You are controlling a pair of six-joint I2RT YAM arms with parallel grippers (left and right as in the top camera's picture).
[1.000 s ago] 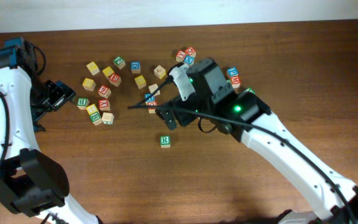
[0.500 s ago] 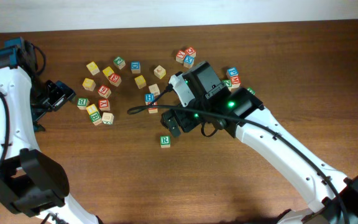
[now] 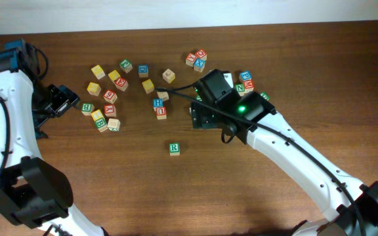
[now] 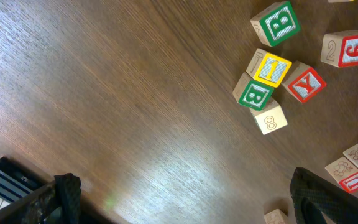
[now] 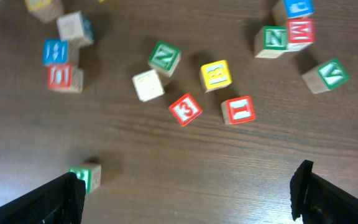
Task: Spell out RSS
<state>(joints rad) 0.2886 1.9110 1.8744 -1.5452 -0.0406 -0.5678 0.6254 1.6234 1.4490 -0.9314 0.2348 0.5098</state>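
Note:
The green R cube (image 3: 174, 148) sits alone on the table in front of the scattered pile. It also shows in the right wrist view (image 5: 87, 176), beside my right gripper's left finger. My right gripper (image 3: 199, 116) (image 5: 188, 199) is open and empty, up and to the right of the R cube. Several yellow cubes lie in the pile, such as one at the back left (image 3: 98, 71) and one in the middle (image 3: 148, 86). Another shows in the right wrist view (image 5: 216, 74). I cannot read an S on any of them. My left gripper (image 3: 61, 99) (image 4: 188, 205) is open and empty at the far left.
A cluster of green B, yellow 1, red Y and plain 8 cubes (image 4: 271, 68) lies just right of my left gripper. A blue and a red cube (image 3: 159, 107) sit above the R cube. More cubes (image 3: 245, 82) lie behind my right arm.
My right gripper has moved lower and to the right, away from the R cube. The R cube and the left arm have not moved.

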